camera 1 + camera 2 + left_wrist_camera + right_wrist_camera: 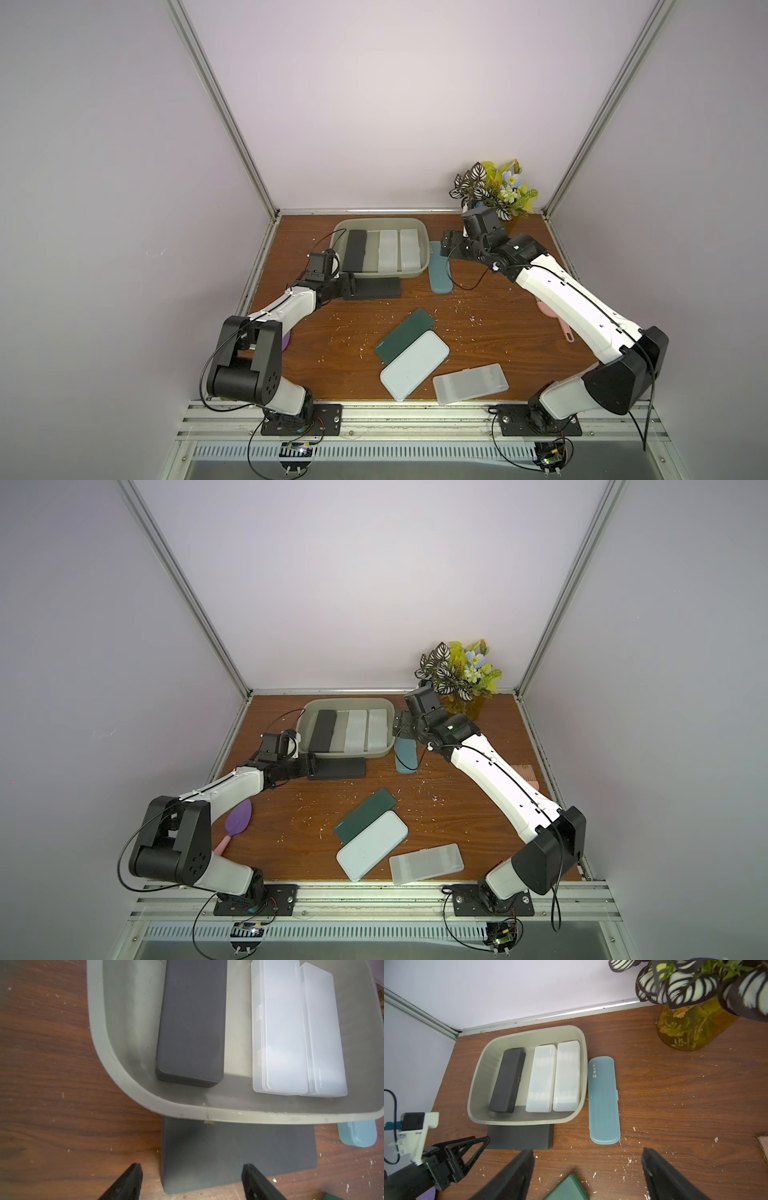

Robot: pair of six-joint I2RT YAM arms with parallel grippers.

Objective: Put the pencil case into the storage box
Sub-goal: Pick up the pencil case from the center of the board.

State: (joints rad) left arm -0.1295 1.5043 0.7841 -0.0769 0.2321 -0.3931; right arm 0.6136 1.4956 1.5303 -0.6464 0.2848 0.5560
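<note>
Wrist views alone show both pairs of jaws apart: left gripper (192,1165) over the black pencil case (239,1153) by the storage box (116,1076), right gripper (587,1151) above the worktop (675,1105).

A plant (494,187) with striped leaves and small flowers stands in an amber glass vase (685,1028) at the far right corner of the brown wooden table (498,345). White crumbs (471,319) lie scattered on the wood. 2 tools lie near the side edges: a purple leaf-shaped scoop (239,817) on the left and a pink brush (525,773) on the right.
</note>
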